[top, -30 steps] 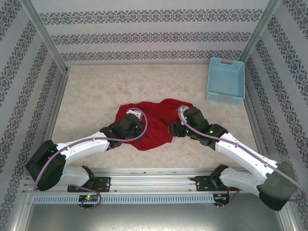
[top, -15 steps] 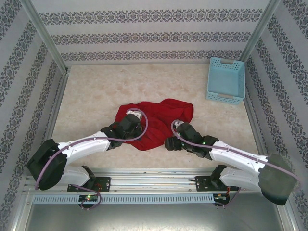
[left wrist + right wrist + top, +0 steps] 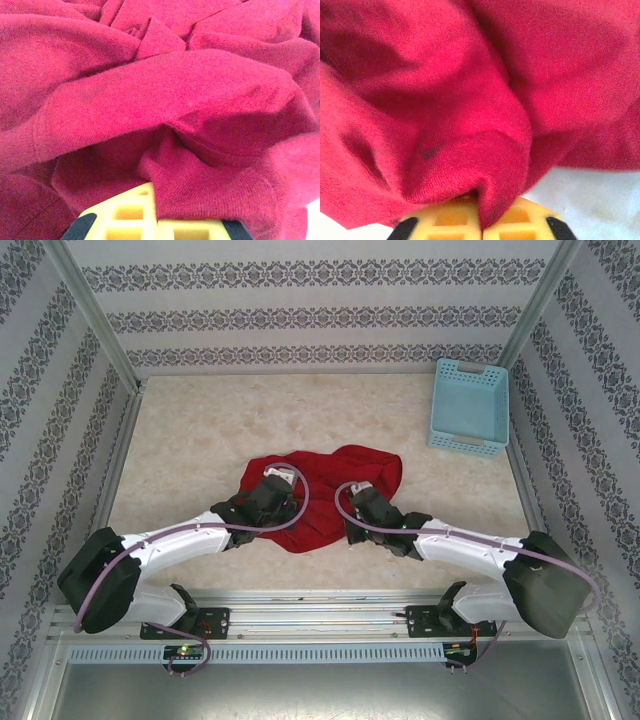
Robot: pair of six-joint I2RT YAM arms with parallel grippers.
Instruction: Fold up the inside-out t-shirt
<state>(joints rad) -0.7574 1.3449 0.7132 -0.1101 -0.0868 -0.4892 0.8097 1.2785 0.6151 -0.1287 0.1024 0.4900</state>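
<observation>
My left gripper (image 3: 152, 222) and my right gripper (image 3: 480, 222) each pinch a fold of the red inside-out t-shirt (image 3: 325, 478) — it lies crumpled in the middle of the table (image 3: 200, 430), well apart from the blue basket (image 3: 468, 408).

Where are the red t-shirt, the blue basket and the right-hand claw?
red t-shirt (image 3: 322, 478): overhead view, middle of the crumpled cloth.
blue basket (image 3: 467, 444): overhead view, its near wall.
right gripper (image 3: 481, 224): right wrist view, the spot where it pinches the cloth.
</observation>
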